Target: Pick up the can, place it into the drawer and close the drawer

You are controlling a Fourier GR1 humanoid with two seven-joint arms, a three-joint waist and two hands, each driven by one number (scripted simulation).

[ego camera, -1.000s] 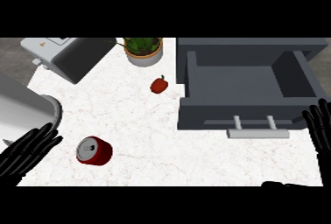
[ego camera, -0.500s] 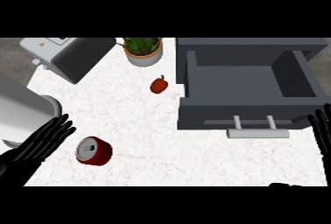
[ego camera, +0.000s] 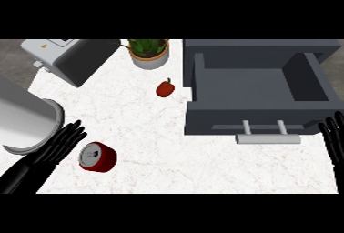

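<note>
A red can (ego camera: 98, 157) with a silver top stands on the white counter at the lower left. My left hand (ego camera: 59, 145) is just left of it, fingers straight and pointing up and right, their tips close to the can's rim. The grey drawer (ego camera: 255, 88) stands pulled open at the upper right, its inside bare, with a pale handle (ego camera: 267, 135) on its front. At the right edge my right hand (ego camera: 333, 139) rests open, fingers up, beside the drawer's front corner.
A red pepper (ego camera: 164, 88) lies left of the drawer. A potted plant (ego camera: 149, 52) stands at the back. A grey toaster (ego camera: 69, 58) sits at the back left, and a large silver pot (ego camera: 23, 123) at the left edge, close behind my left hand.
My left hand has moved up and to the right, from the lower left corner to beside the can. The right hand has hardly shifted.
</note>
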